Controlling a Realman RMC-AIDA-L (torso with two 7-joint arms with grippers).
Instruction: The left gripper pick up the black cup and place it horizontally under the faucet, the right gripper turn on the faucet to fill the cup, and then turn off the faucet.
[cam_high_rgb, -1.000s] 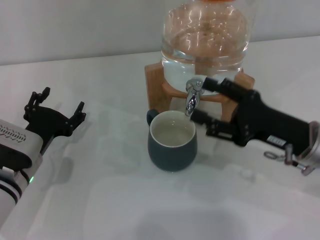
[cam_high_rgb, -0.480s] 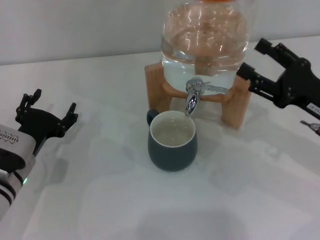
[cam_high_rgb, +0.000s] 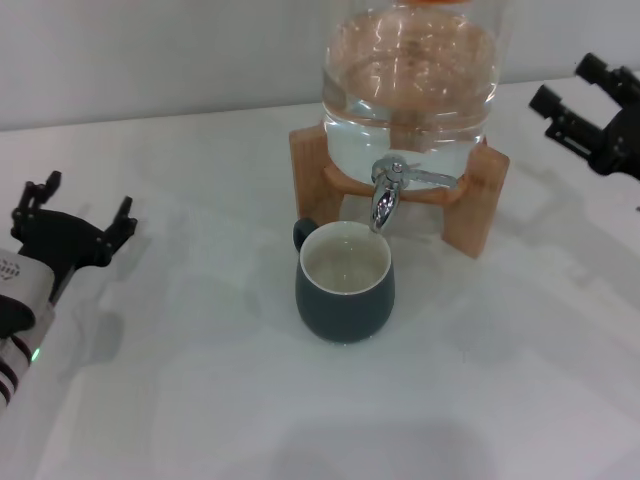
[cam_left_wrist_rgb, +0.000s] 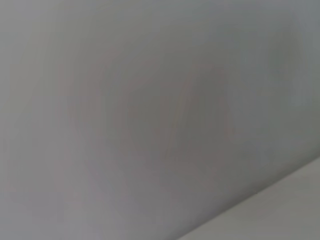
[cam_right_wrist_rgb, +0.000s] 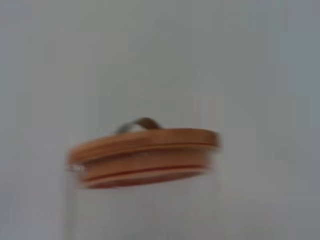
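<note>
Chrome tap: the faucet (cam_high_rgb: 388, 192) stands on the front of the clear jar (cam_high_rgb: 410, 85), lever lying out sideways toward the robot's right, spout pointing down; no stream of water shows.
Cup: the dark teal cup (cam_high_rgb: 345, 282) stands upright on the white tabletop (cam_high_rgb: 200, 390), directly below the spout, loop handle turned toward the rear left; pale liquid shows inside.
Right pincer: the right pincer (cam_high_rgb: 580, 95) is at the far right edge of the head view, well apart from the faucet, fingers spread and holding nothing. One second ago it was at the lever; half a second ago it was already lifting away beside the wooden stand (cam_high_rgb: 480, 200).
Left pincer: the left pincer (cam_high_rgb: 72, 215) is at the far left, fingers spread, empty, further from the cup than a second ago.
Right wrist view: the jar's wooden lid (cam_right_wrist_rgb: 145, 152) shows, with the top of the clear jar beneath it.
Left wrist view: nothing identifiable.
Assessment: both arms are withdrawing; the fill and shut-off appear finished, task judged essentially complete.
</note>
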